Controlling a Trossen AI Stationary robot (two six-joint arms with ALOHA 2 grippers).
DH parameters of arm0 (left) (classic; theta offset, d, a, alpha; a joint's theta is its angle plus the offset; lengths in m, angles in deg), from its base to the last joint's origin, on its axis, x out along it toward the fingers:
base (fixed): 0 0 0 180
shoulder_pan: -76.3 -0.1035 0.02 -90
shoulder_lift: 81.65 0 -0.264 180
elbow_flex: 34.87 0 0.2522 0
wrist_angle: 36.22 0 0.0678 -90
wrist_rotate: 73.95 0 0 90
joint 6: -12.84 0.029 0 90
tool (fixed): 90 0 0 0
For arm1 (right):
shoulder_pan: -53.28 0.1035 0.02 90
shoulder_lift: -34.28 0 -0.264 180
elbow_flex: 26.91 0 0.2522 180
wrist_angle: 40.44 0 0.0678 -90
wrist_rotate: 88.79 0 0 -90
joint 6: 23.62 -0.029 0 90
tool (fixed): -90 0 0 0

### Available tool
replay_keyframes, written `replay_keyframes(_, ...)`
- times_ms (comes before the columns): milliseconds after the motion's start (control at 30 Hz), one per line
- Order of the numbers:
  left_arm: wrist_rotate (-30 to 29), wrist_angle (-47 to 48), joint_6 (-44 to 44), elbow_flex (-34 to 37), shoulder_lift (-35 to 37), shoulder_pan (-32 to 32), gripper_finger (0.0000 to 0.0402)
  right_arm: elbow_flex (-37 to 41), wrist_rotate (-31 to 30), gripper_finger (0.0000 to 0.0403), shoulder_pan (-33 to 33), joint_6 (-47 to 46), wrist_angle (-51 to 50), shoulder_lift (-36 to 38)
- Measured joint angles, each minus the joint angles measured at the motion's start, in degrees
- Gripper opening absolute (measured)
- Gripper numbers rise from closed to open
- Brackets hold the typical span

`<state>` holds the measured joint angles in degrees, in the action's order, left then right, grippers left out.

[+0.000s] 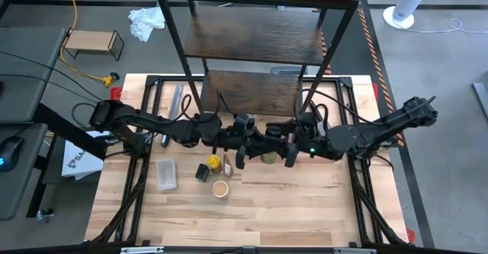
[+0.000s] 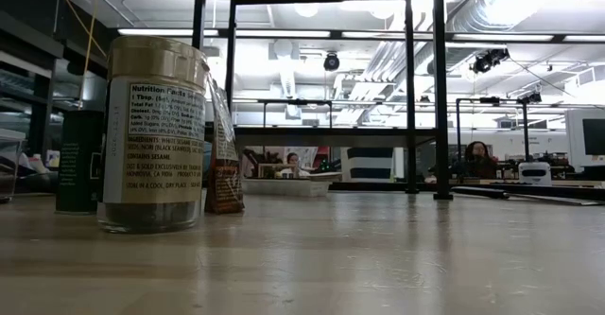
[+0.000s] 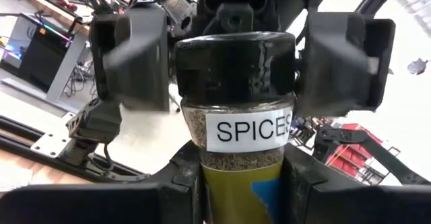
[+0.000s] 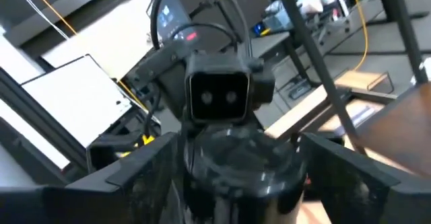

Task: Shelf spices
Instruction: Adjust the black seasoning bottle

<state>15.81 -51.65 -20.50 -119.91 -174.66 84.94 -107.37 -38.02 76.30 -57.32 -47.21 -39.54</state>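
A glass spice jar [image 3: 236, 126] with a black lid [image 3: 236, 66] and a white "SPICES" label hangs in mid-air over the table's middle [image 1: 268, 156], in front of the shelf [image 1: 259, 48]. My left gripper [image 3: 239, 183] is shut on it. My right gripper [image 4: 236, 177] faces it, open, with one finger [image 3: 131, 59] on each side of the lid; I see no plain touch. On the table lie a yellow-lidded jar [image 1: 214, 162], a tan-lidded jar [image 1: 221, 189] and a small black box [image 1: 202, 172]. My left gripper pinches the jar's lower body [image 3: 232, 177] between its two fingers [image 3: 182, 187]. The fingers come about level from the table's left and lie along the jar. The jar is lifted clear of the table, its lid end toward my right gripper.
A clear open plastic tub stands left of the jars, and a small packet [image 1: 227, 166] lies beside them. A grey cylinder [image 1: 177, 101] lies at the far left. The shelf's lowest board [image 1: 252, 92] is just behind the grippers. A small light-wood rack [image 1: 93, 43] stands off the table.
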Motion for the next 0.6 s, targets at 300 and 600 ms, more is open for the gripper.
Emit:
replay_keyframes(300, -0.05, 0.89, 0.62, 0.00, 0.00, 0.13, 0.0106, 0.00, -0.02, 0.0240, 1.54, 1.99, -0.83, 1.94)
replay_keyframes(600, -0.73, -0.84, 1.47, 0.00, 0.00, 0.00, 0.0106, 0.00, 0.88, 0.0236, 1.77, -2.29, -4.71, 1.86)
